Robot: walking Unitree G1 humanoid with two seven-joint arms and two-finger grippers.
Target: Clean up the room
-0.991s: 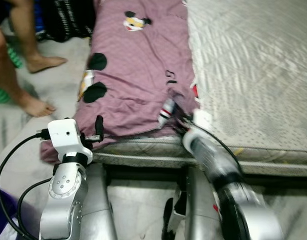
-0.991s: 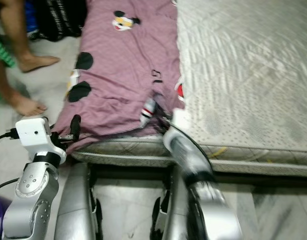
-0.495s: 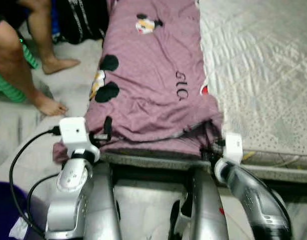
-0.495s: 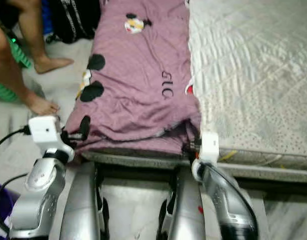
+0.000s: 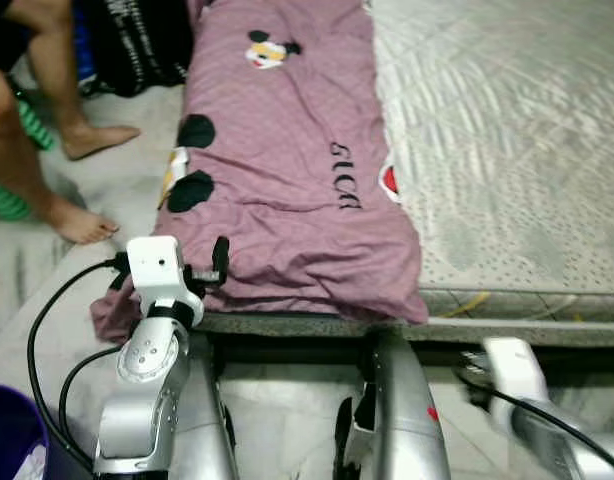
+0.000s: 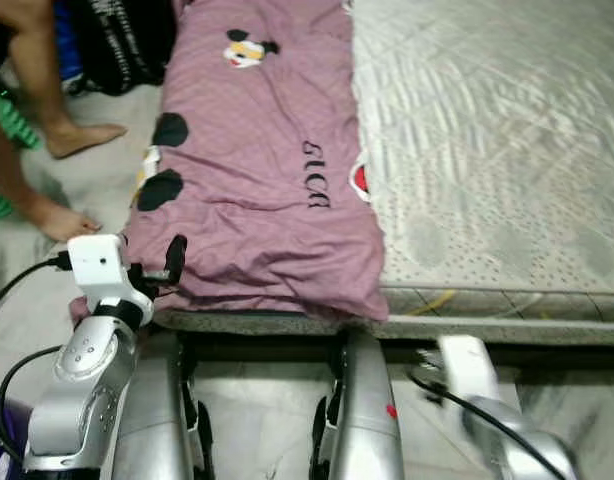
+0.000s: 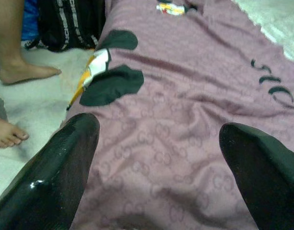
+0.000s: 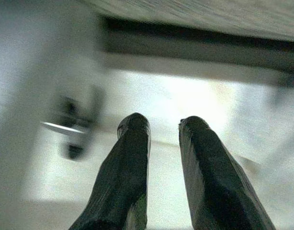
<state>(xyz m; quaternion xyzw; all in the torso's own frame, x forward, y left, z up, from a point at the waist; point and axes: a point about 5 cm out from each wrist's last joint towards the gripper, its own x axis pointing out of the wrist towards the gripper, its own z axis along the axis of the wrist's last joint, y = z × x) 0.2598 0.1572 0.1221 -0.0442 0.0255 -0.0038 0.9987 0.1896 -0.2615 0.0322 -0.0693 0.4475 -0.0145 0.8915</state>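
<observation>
Bedside surroundings, non-task items

Person's bare legs (image 5: 47,130) on pale floor (image 5: 27,290); black bag (image 5: 137,45) near mattress (image 5: 507,150); purple bin (image 5: 12,440) at lower left corner.

Open stretch of bare mattress (image 5: 507,150) right of the purple blanket (image 5: 287,170), free for a reach. Left side crowded: a person's feet (image 5: 82,225) on the floor beside the bed, a dark bag (image 5: 137,45) behind them. Blue bin (image 5: 12,440) and black cable (image 5: 47,330) near the left arm. Pale floor (image 8: 185,105) below the mattress edge
</observation>
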